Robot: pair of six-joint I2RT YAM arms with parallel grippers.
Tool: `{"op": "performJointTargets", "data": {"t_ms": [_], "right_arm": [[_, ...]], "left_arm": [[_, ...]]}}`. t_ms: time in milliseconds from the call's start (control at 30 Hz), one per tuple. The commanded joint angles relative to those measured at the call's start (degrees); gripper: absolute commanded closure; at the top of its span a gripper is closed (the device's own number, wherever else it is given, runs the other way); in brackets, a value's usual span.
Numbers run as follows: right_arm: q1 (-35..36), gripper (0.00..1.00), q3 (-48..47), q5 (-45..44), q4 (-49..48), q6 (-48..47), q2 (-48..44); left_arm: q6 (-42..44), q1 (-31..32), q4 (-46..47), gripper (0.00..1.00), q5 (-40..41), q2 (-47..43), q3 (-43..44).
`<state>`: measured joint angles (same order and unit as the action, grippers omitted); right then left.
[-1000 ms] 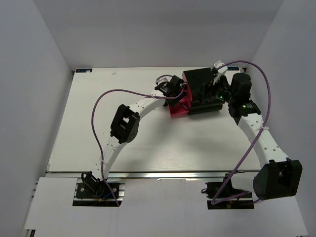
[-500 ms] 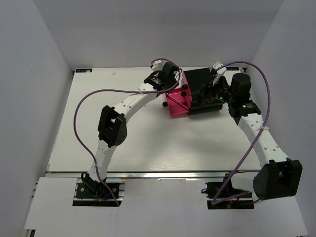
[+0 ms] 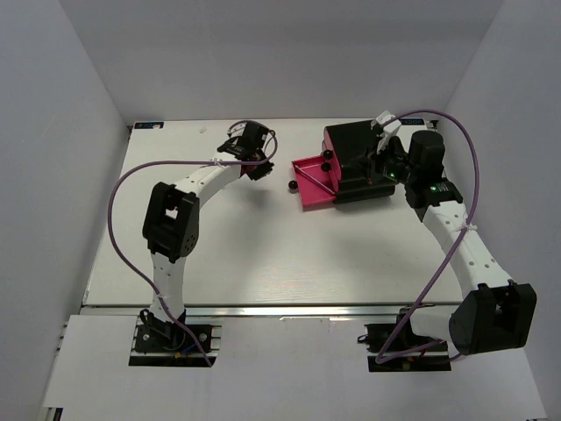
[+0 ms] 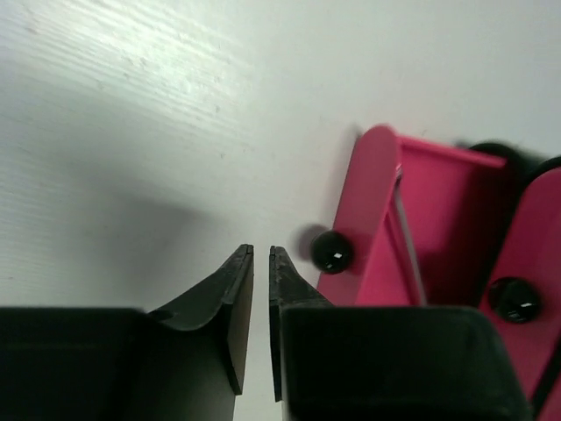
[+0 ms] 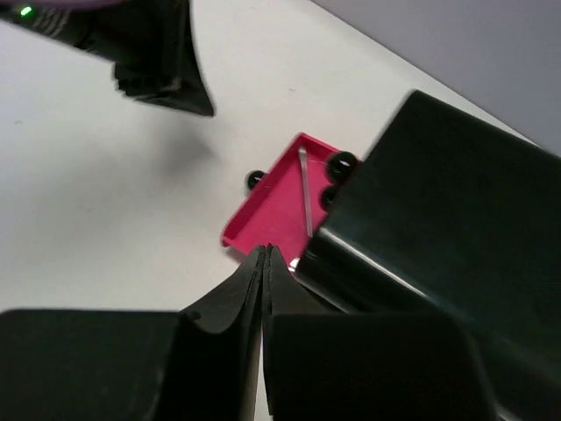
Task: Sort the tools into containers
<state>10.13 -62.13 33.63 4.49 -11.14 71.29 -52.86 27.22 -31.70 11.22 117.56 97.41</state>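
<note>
One pink drawer [image 3: 308, 182] stands pulled out to the left of the black cabinet [image 3: 358, 158]. A slim silver tool [image 5: 304, 191] lies inside it, seen as a thin grey line [image 4: 406, 239] in the left wrist view. My left gripper [image 3: 259, 169] hovers over bare table just left of the drawer's round black knob [image 4: 333, 252]. Its jaws [image 4: 260, 251] stand nearly together, a thin gap between them and nothing in it. My right gripper [image 5: 265, 251] is shut and empty, above the cabinet's top [image 5: 438, 193]. No other tools show.
A second pink drawer front with its own knob [image 4: 517, 298] sits closed in the cabinet beside the open one. White walls ring the table [image 3: 228, 246]. The left arm's purple cable [image 3: 123, 193] loops over the table's left half.
My left gripper has drawn back leftward from the drawer, its jaws narrowing. The drawer now stands pulled out. My right gripper has shut; the right arm stayed put.
</note>
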Motion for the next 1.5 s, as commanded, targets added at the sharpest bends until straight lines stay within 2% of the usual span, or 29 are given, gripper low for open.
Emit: {"op": "performJointTargets", "data": {"t_ms": [0,133,200,267,300,333,400,433,533,733,800,867,967,1000,1133,1300,1467], "right_arm": [[-0.4,1.0,-3.1,-11.0,-2.7,4.2,0.3],[-0.8,1.0,-3.5,-20.9,-6.5,6.3,0.6],[-1.4,0.93,-4.6,-26.3,-6.8,7.1,2.3],[-4.0,0.81,-5.9,-26.9,-5.9,8.6,5.2],[-5.2,0.72,-7.6,-26.1,-5.5,9.6,6.3],[-6.7,0.49,-8.4,-24.9,-5.2,10.7,7.5],[-10.3,0.31,-10.5,-18.4,-4.2,13.5,11.6],[-11.8,0.25,-13.1,-17.4,-2.3,13.9,13.1],[-13.8,0.2,-18.6,-15.5,1.2,13.8,19.2],[-16.0,0.21,-27.2,-11.5,6.9,11.4,30.8],[-16.2,0.22,-33.2,-8.4,10.4,9.2,36.3],[-16.5,0.3,-37.5,-4.6,15.4,9.2,40.6],[-16.6,0.48,-36.2,-1.2,15.5,9.2,41.1],[-16.6,0.59,-35.4,-0.2,15.5,9.2,41.0],[-16.5,0.71,-33.7,4.2,16.6,10.1,41.0],[-16.5,0.76,-32.0,5.7,17.5,10.6,40.5],[-16.5,0.76,-30.9,6.1,17.7,10.7,40.0]], "left_arm": [[3.1,1.7,-0.1,0.75,-7.8,1.6,0.3],[3.8,2.1,1.6,0.74,-11.1,5.1,2.0],[4.3,2.1,1.6,0.74,-13.1,7.4,4.1],[4.6,2.2,-0.1,0.74,-14.1,10.0,7.3],[4.9,2.2,-0.5,0.74,-14.3,10.8,8.1],[5.1,2.2,-0.5,0.74,-14.6,11.4,8.6],[5.2,2.2,0.8,0.74,-16.0,12.4,9.1],[5.1,2.2,1.4,0.74,-16.6,12.7,9.1],[4.9,2.2,2.6,0.74,-18.7,14.2,10.1],[3.8,2.2,5.3,0.72,-21.9,16.0,11.1],[3.5,2.2,6.5,0.72,-23.3,16.6,11.6],[3.2,2.2,7.9,0.72,-24.5,17.4,12.5],[2.9,2.5,10.2,0.71,-27.2,19.2,14.4],[2.7,2.7,10.9,0.71,-27.9,19.8,15.1],[1.4,3.5,13.2,0.71,-32.4,24.4,20.9],[-1.2,5.2,15.9,0.69,-36.2,31.0,29.6],[-2.9,5.7,20.0,0.67,-38.3,32.0,29.4]]}}
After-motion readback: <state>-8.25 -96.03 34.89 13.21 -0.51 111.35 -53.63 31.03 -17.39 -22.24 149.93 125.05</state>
